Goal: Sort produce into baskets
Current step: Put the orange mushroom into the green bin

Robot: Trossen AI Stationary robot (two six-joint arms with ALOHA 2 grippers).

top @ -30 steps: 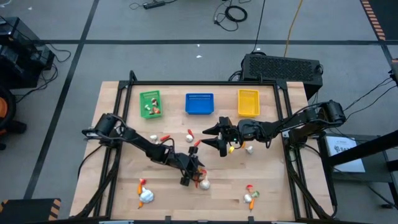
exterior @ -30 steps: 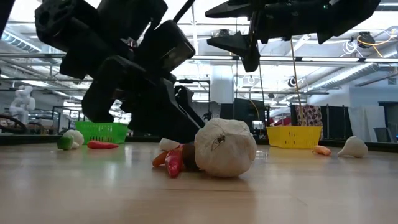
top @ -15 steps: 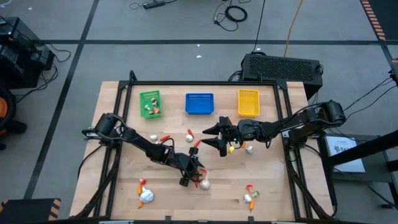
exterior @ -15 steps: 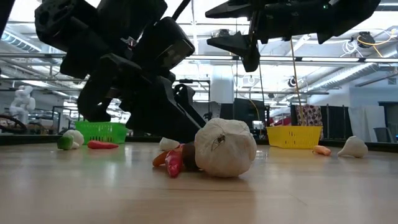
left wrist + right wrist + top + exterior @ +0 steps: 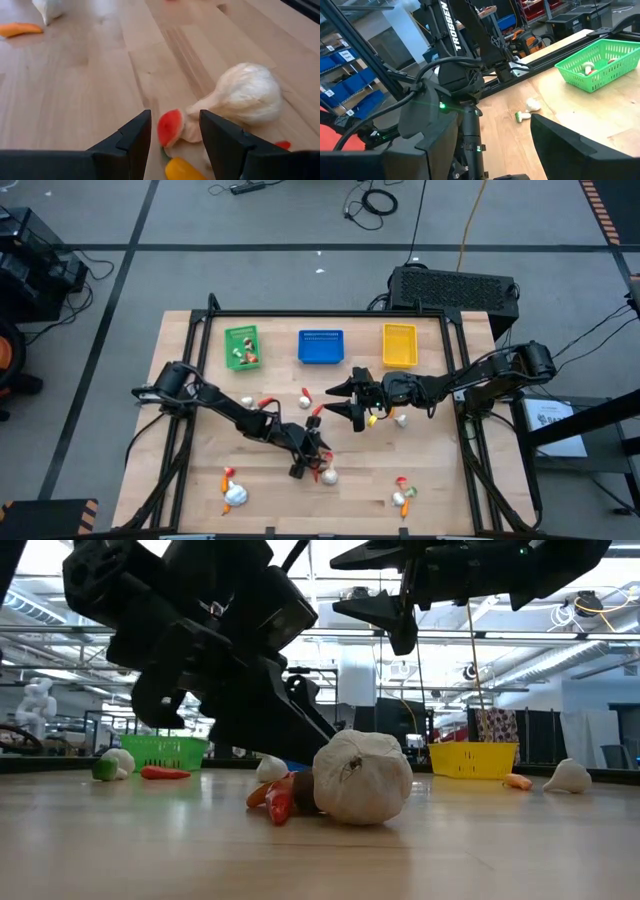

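My left gripper (image 5: 310, 460) is open and low over the table's near middle, slanting down. Its fingers stand on either side of a small red-capped, tan-stemmed piece (image 5: 171, 128), with a yellow piece (image 5: 182, 170) just below it. A white garlic bulb (image 5: 248, 95) lies on the wood right beyond them (image 5: 362, 778). My right gripper (image 5: 340, 401) is open and level, held high above the table's middle (image 5: 392, 612), with nothing between its fingers. The green basket (image 5: 243, 330), blue basket (image 5: 321, 348) and yellow basket (image 5: 399, 346) stand along the far edge. My left gripper has the red-capped piece's tan stem (image 5: 192, 134) close against one finger (image 5: 220, 145). I cannot tell whether the finger touches it. The piece lies on the table.
Loose produce lies about: a red pepper (image 5: 263, 401), a white bit (image 5: 305, 396), a white bulb (image 5: 401, 418), a garlic with orange pieces (image 5: 233, 492) at the near left, and small pieces (image 5: 403, 496) at the near right. A black box (image 5: 455, 288) stands beyond the far edge.
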